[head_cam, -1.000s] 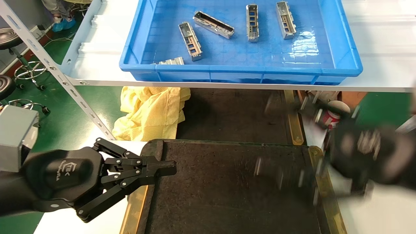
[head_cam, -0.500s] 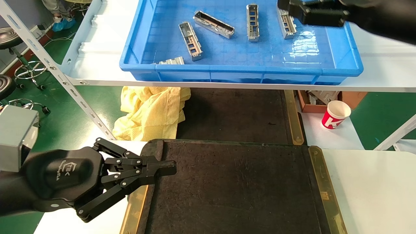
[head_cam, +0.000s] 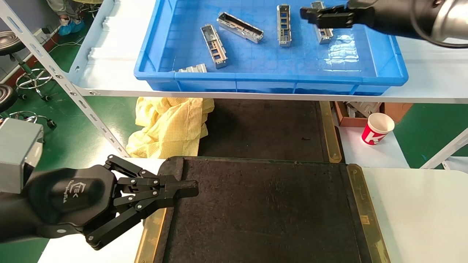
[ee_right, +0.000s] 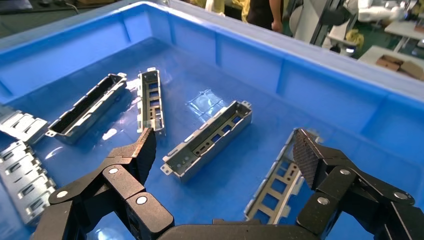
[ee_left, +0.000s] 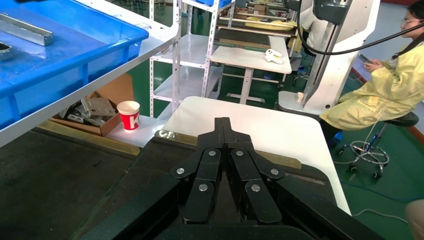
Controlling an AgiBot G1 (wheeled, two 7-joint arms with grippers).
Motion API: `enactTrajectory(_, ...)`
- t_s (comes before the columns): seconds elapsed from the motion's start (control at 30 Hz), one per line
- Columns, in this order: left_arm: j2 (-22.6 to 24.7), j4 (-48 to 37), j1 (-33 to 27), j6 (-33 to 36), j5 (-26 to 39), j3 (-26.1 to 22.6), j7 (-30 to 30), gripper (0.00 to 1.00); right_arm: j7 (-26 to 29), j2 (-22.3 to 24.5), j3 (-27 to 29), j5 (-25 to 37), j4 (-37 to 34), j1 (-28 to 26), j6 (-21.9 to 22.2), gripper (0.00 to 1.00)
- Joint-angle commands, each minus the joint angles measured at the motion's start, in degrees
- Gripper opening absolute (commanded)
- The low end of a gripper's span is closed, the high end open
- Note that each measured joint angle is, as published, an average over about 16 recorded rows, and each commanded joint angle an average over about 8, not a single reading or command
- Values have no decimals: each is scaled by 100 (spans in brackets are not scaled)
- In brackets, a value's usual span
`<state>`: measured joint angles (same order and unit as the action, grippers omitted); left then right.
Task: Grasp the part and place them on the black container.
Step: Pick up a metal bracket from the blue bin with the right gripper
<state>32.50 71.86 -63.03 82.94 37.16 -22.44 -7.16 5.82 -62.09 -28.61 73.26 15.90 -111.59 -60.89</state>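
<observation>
Factory workshop: green floor [head_cam: 431, 128], metal shelving racks [ee_left: 176, 55], blue parts bin [head_cam: 256, 78], yellow-gowned worker [ee_left: 385, 90] on stool

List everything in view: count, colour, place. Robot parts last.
part: five showing in the head view, silver-grey, in the blue bin, one partly hidden by the right gripper
blue bin: one, blue, on the white shelf
white shelf: one, white, above the trays
black container: one, black with brass strips, in front of the robot
yellow cloth: one, yellow, under the shelf
paper cup: one, red and white, right of the far tray
left gripper: black, shut, at the black container's left edge
right gripper: black, open, over the bin
</observation>
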Motion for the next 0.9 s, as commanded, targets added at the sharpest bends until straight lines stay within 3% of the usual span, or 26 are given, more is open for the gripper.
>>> enactTrajectory(0.03,0,0,0,0,0,0,0,0,-115,-139,-53,85,-305,-130,49,100)
enactTrajectory(0.27,0,0,0,0,0,0,0,0,-352,-385,-77,130,-844,-253,222,100)
enactTrajectory(0.53,0,0,0,0,0,0,0,0,-493,-595,-31,87,-1211,-190,821,97)
enactTrajectory(0.6,0,0,0,0,0,0,0,0,-512,-637,-10,60,-1275,-164,962,81)
enactTrajectory(0.8,0,0,0,0,0,-1,0,0,-563,-706,37,-1,-1396,-106,1212,9)
enactTrajectory(0.83,0,0,0,0,0,-1,0,0,-574,-713,43,-9,-1407,-99,1242,3)
enactTrajectory(0.9,0,0,0,0,0,-1,0,0,-596,-724,58,-29,-1427,-82,1301,0)
